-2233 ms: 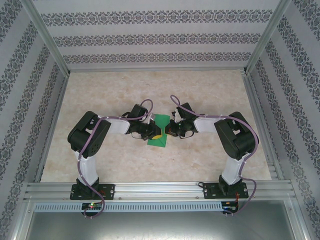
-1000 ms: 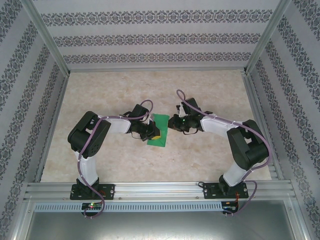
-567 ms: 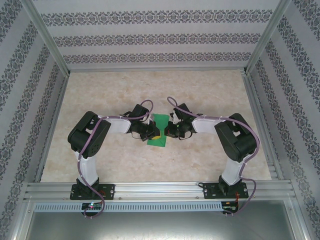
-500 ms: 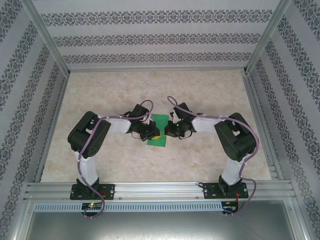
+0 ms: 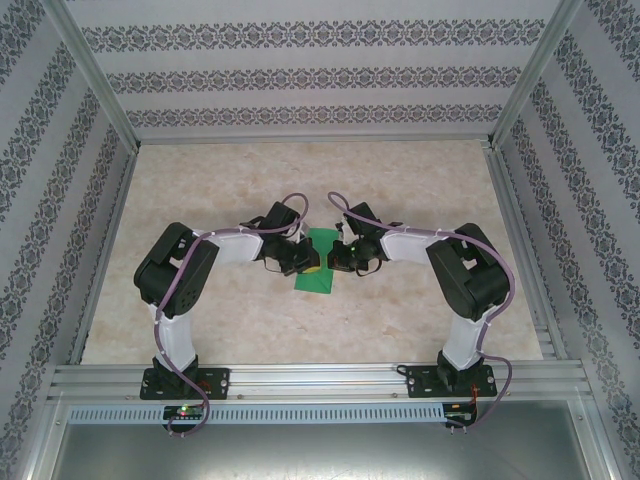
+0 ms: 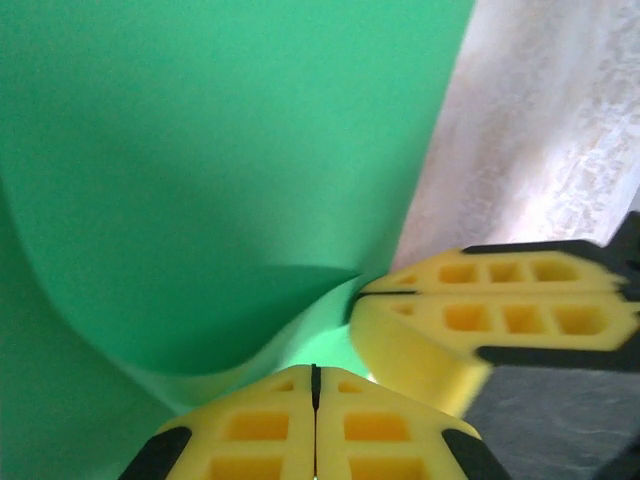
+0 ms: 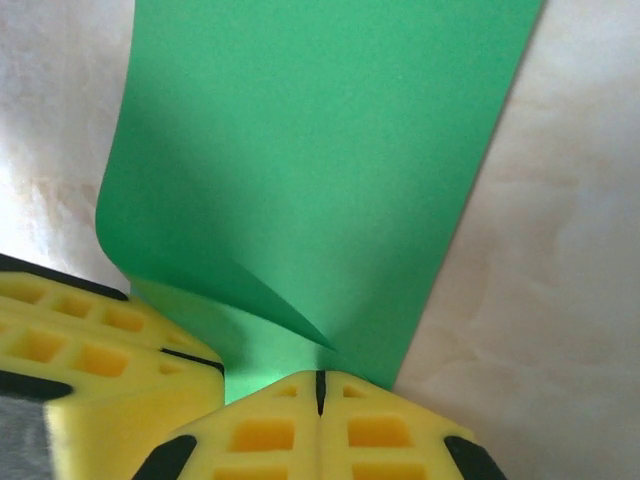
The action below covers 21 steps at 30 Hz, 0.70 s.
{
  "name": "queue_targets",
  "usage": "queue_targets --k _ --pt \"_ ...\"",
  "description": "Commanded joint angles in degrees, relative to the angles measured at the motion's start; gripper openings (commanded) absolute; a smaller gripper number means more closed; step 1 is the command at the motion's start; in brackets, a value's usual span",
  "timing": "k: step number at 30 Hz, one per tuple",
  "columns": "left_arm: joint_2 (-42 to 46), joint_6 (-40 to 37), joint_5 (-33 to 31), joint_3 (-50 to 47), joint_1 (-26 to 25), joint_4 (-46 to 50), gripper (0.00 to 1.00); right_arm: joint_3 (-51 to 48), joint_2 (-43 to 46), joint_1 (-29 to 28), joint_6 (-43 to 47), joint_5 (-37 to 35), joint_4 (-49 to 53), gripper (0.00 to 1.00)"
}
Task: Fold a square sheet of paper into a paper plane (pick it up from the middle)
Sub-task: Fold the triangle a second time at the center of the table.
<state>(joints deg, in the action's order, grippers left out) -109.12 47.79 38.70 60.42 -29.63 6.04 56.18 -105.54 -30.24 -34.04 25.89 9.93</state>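
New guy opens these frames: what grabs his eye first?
The bright green square sheet of paper sits in the middle of the pale table, with the left claw and right claw meeting over it from either side. In the wrist views each claw is shut on the sheet's edge, yellow fingers pressed together, and the paper buckles up into a curl ahead of them.

The square sheet of paper (image 5: 320,281) lies mid-table (image 5: 420,190).
My left gripper (image 5: 310,267) sits on its left side, my right gripper (image 5: 336,266) on its right, their tips just beside each other.
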Motion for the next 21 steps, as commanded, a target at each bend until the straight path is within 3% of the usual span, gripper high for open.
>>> queue_targets --k 1,11,21 --pt "-1.1 -2.4 -1.5 1.5 -0.3 2.7 0.08 -0.2 -2.7 0.2 2.5 -4.3 6.3 0.0" --pt "-3.3 -5.2 -3.3 1.1 0.4 4.5 0.08 0.5 -3.8 0.2 3.7 -5.1 8.0 0.0" --pt "-1.7 -6.5 -7.9 -1.3 5.6 6.0 0.08 0.6 -4.4 1.1 9.2 -8.0 13.1 0.0"
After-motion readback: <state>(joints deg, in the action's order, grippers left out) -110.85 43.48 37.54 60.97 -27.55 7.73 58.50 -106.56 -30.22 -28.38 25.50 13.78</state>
